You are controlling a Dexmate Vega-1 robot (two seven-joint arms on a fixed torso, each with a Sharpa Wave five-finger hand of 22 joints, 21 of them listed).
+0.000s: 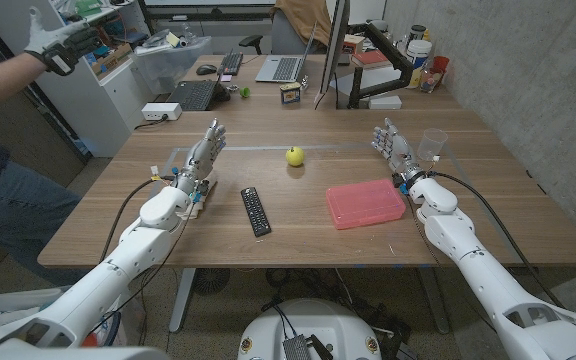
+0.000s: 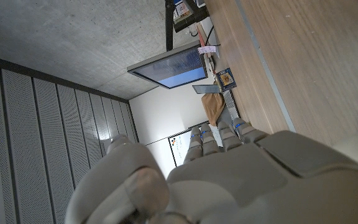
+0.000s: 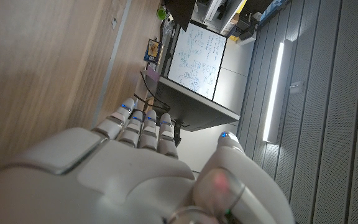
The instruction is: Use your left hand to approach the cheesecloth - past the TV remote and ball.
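your left hand (image 1: 204,155) stands at the table's left side, fingers apart and reaching up toward the far edge, holding nothing. from it, the tv remote (image 1: 256,211) lies at about four o'clock, near, its long axis running roughly twelve to six with a slight tilt. the ball (image 1: 295,156) sits at about three o'clock, farther out, well apart from the remote. past both, at about four o'clock from your left hand, lies the pink flat thing (image 1: 365,204), which i take to be the cheesecloth of the task, though it reads more like a lidded box; its long axis runs nearly three to nine.

your right hand (image 1: 396,150), also with fingers apart and empty, is much nearer to it, just at its far right corner. so the left has the longer reach: rightward across the table (image 1: 488,150), with remote and ball both close to that line.
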